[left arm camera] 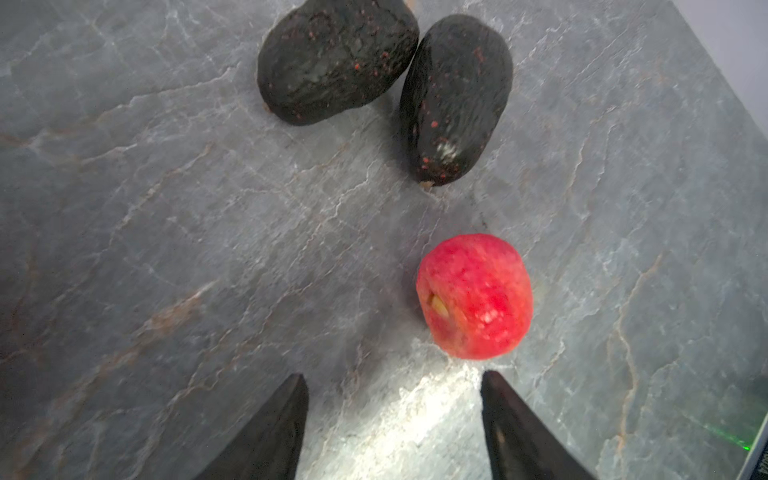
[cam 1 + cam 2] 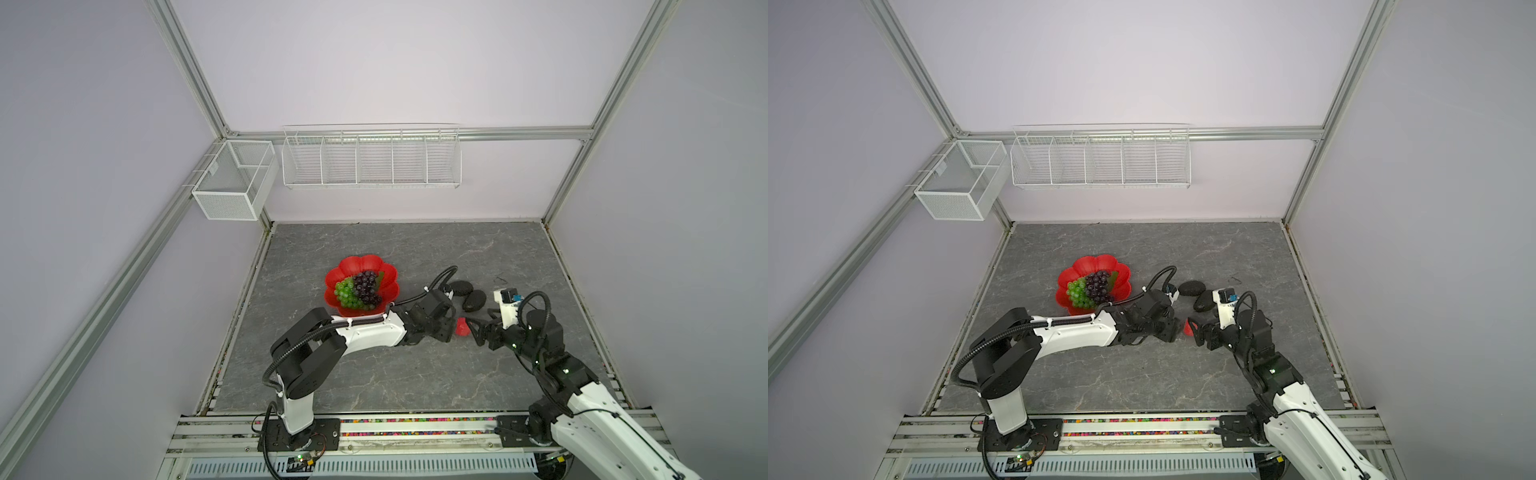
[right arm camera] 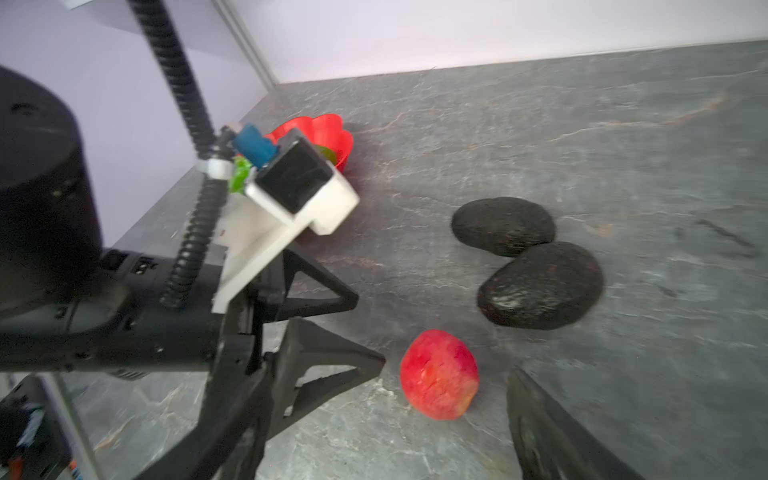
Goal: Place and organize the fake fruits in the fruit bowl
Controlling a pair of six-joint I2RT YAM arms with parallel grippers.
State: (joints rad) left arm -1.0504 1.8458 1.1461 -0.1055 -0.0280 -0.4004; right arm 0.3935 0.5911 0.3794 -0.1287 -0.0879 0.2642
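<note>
Two empty grippers face each other with jaws apart, left gripper (image 1: 392, 374) and right gripper (image 2: 478, 321), the small red apple (image 1: 473, 297) on the tabletop (image 1: 166, 216) between them, just ahead of the left's tips but off-centre toward one finger.

The fruit bowl (image 2: 347, 266) is glossy red. The green grape bunch (image 2: 345, 293) is a bright, translucent green. The dark purple grape bunch (image 2: 366, 286) is almost black-violet, with a green leaf (image 2: 381, 277). The small apple (image 1: 473, 296) is red, mottled with pale pinkish-white flecks and one yellowish spot. The first avocado (image 1: 336, 58) and the second avocado (image 1: 455, 97) are blackish, sprinkled with tiny red specks. The table (image 2: 374, 374) has a grey stone pattern, with pale veins and rusty streaks. The left gripper (image 1: 392, 374) is black, the wire baskets (image 2: 370, 160) are white, and the walls (image 2: 395, 62) are pale lilac.
</note>
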